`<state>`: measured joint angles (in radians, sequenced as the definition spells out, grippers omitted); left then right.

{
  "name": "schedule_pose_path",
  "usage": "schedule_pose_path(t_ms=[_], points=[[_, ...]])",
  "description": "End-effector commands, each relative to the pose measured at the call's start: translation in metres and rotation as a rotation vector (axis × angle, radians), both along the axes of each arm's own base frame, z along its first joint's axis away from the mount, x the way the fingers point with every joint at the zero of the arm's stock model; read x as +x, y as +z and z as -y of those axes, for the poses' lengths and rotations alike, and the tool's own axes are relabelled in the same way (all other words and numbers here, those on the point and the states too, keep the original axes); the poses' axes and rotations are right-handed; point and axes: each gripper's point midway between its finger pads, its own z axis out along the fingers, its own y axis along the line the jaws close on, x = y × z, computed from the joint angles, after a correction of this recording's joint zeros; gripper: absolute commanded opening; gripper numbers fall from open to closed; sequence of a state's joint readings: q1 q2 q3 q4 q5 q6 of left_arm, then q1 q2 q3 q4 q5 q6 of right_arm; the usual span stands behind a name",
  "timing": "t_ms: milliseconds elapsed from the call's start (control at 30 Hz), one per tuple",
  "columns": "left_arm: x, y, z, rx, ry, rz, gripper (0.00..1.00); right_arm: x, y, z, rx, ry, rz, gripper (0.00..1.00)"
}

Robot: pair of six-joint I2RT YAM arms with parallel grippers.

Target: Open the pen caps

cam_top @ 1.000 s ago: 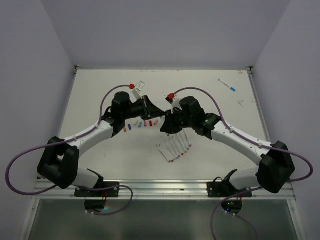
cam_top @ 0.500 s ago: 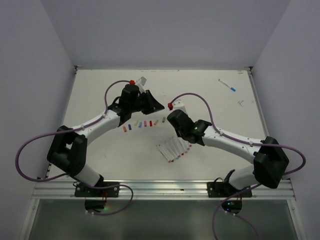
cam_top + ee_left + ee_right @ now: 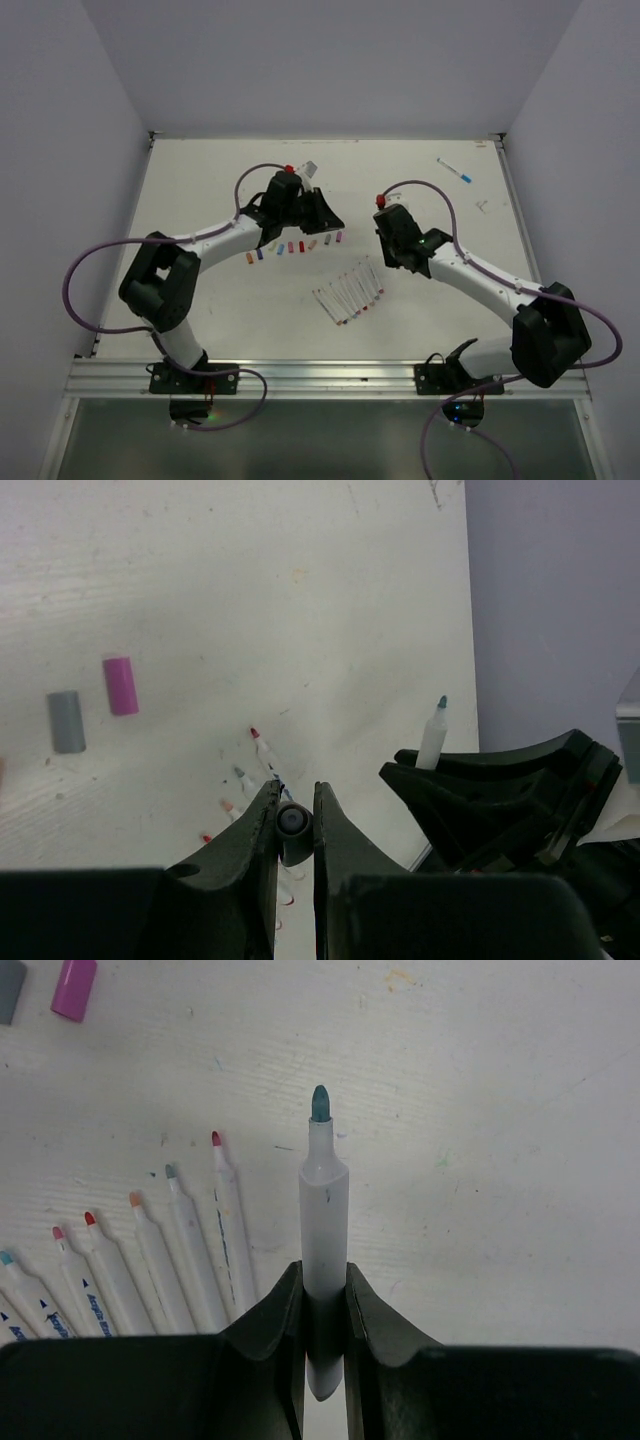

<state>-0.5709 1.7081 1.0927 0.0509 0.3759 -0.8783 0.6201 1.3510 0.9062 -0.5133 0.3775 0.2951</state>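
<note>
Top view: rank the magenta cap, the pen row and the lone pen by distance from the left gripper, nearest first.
1. Magenta cap, right beside the left gripper, on its near side.
2. Pen row, mid-table, toward the bases.
3. Lone pen, far right corner.

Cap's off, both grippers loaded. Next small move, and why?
Probably lower the right gripper and lay its uncapped teal-tipped pen beside the fanned pens on the table: the tip is bare, and the left gripper holds a cap separately.
</note>
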Motion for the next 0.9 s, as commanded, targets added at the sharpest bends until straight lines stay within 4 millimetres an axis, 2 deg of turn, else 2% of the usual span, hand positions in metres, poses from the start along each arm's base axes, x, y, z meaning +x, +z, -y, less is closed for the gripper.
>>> schedule_pose_path(t_ms=[0, 133, 167, 200, 267, 367, 500, 667, 700, 800, 867], points=[[0.018, 0.014, 0.023, 0.018, -0.024, 0.073, 0.0, 0.0, -0.017, -0.001, -0.028, 0.035, -0.06, 0.0], [0.022, -0.001, 0.046, 0.057, -0.049, 0.069, 0.0, 0.004, -0.04, -0.003, -0.05, 0.014, -0.122, 0.0], [0.017, -0.021, 0.05, 0.093, -0.066, 0.026, 0.0, 0.004, -0.047, -0.006, -0.048, 0.017, -0.139, 0.0], [0.018, -0.022, 0.055, 0.09, -0.077, 0.023, 0.0, 0.003, -0.051, -0.009, -0.033, 0.017, -0.152, 0.0], [0.018, -0.037, 0.06, 0.094, -0.086, -0.004, 0.0, -0.001, -0.062, -0.011, -0.022, 0.009, -0.183, 0.01], [0.022, -0.046, 0.063, 0.106, -0.086, -0.017, 0.0, -0.002, -0.066, -0.017, 0.006, 0.022, -0.206, 0.02], [0.028, -0.049, 0.067, 0.113, -0.087, -0.016, 0.0, -0.004, -0.073, -0.021, 0.006, 0.036, -0.241, 0.08], [0.034, -0.049, 0.068, 0.125, -0.08, -0.009, 0.0, -0.017, -0.08, -0.02, 0.019, 0.047, -0.281, 0.13], [0.034, -0.05, 0.067, 0.131, -0.076, -0.014, 0.0, -0.018, -0.08, -0.018, 0.017, 0.034, -0.28, 0.21], [0.037, -0.052, 0.066, 0.144, -0.055, -0.02, 0.0, -0.023, -0.078, -0.015, 0.022, 0.028, -0.278, 0.31], [0.039, -0.055, 0.068, 0.152, -0.059, -0.026, 0.0, -0.025, -0.076, -0.014, 0.029, 0.026, -0.27, 0.34]])
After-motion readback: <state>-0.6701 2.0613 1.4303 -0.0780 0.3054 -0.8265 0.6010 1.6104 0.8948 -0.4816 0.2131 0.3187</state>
